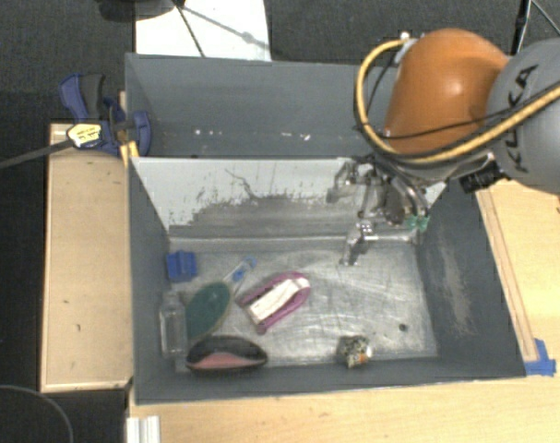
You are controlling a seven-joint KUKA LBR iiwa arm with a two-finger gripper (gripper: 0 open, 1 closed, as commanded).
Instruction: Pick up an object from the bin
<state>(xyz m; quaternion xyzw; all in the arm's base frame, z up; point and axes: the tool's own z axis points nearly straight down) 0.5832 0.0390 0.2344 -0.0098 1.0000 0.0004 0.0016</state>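
grey bin (464, 284), gripper (362, 242) down by the back wall, nothing picked yet.
and we find the gripper hanging over bare scratched floor, right of centre, with no thing under it; whether it is released or clenched i cannot tell from this angle. nearest candidates: the packet (275, 301), purple and white, lying down-left of it near the middle, and a small dark lump (355, 351) alone at the front wall. further left sits a loose heap in the corner: blue block (180, 266), green oval (208, 308), black-and-pink oval (226, 354), clear tube (172, 329). my read: early days, everything lies on the floor, so choosing a target, closing on it and lifting are all left to do.
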